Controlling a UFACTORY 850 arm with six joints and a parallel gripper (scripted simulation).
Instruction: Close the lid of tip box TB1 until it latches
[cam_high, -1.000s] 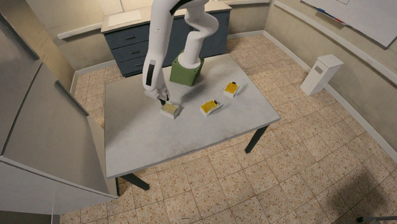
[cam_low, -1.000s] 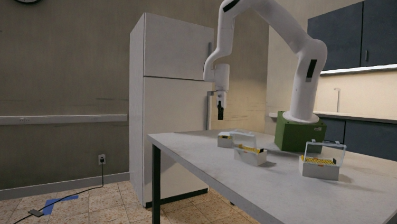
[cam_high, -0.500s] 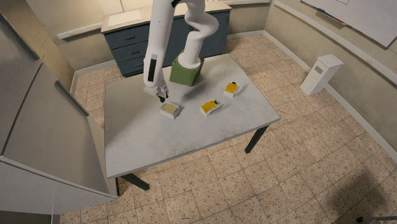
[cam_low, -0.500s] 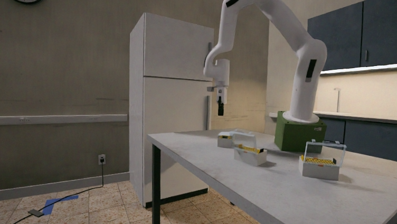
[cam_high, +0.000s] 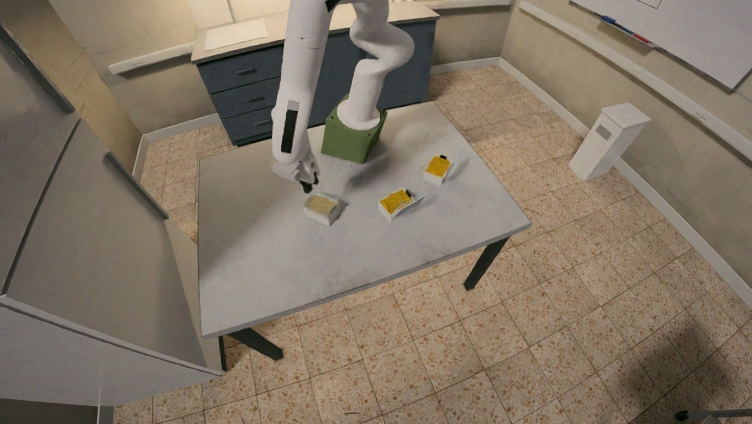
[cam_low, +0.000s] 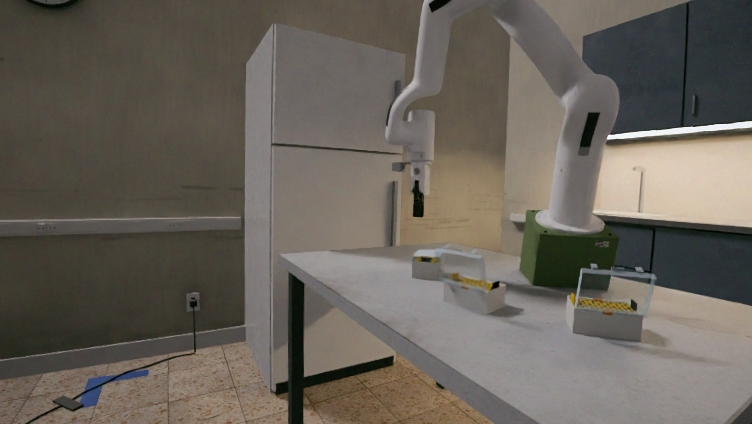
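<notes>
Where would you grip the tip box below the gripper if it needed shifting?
Probably across the white side walls of the tip box, coming from straight above: it is low, rectangular, flat on the bench, and its lid appears down. The gripper, shut and empty, must open first.

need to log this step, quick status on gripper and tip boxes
Gripper shut, empty, hanging above the bench. Far-left tip box lid down, latch not confirmable. Other two boxes lids open, standing flat. Nothing in the way.
</notes>
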